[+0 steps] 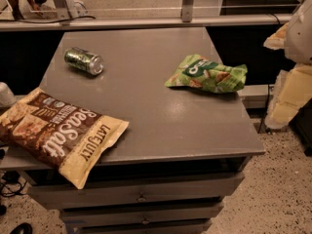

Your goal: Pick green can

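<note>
Weight looks modest: the green can point(84, 61) is a small metal drink can, far smaller than either snack bag, though whether it is full or empty cannot be told. It lies on its side on the far left part of the grey surface point(156, 111). Its long axis runs from far left toward near right, and one shiny silver end faces the near right. It touches nothing but the surface and sits well apart from both the brown snack bag point(58, 130) hanging over the near left corner and the green chip bag point(207, 74) by the right edge.

I judge the body stiff enough for a firm pinch, yet thin-walled, so hard squeezing would likely dent it. The painted skin is probably smooth and slippery. Lying down, it may roll at any sideways nudge across its axis. The best hold seems to be from above, at mid-length of the dark green body, closing across the round sides square to the axis, not on the silver ends.

The tool point(292, 91) appears as pale shapes at the right edge of the view, off the surface and well apart from the can. It is spread wide open.
</note>
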Controlling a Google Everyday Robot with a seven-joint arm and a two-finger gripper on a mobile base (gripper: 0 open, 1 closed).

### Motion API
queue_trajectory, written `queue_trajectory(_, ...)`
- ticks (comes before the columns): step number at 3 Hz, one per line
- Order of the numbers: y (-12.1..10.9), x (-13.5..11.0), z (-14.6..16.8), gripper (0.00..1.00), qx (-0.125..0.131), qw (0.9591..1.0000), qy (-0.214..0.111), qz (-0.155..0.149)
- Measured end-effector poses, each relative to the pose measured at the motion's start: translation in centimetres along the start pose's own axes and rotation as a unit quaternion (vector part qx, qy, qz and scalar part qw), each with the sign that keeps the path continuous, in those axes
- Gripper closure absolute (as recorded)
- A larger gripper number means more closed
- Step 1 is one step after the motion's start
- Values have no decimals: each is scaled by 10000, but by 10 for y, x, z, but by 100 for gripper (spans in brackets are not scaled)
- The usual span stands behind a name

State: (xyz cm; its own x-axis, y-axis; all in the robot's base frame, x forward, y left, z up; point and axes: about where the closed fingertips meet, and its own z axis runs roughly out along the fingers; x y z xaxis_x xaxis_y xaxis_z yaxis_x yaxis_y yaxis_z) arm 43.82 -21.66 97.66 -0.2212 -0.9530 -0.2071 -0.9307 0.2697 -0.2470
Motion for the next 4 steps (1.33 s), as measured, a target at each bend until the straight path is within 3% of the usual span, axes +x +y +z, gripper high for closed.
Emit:
queue_trajectory(2,-2,-7,1,0,19,9999,-101,26)
queue_trajectory(3,-6,-40,12,0,22,9994,-339,-24)
queue_trajectory(4,-12,-99,29,0,73,9973,-723,-93)
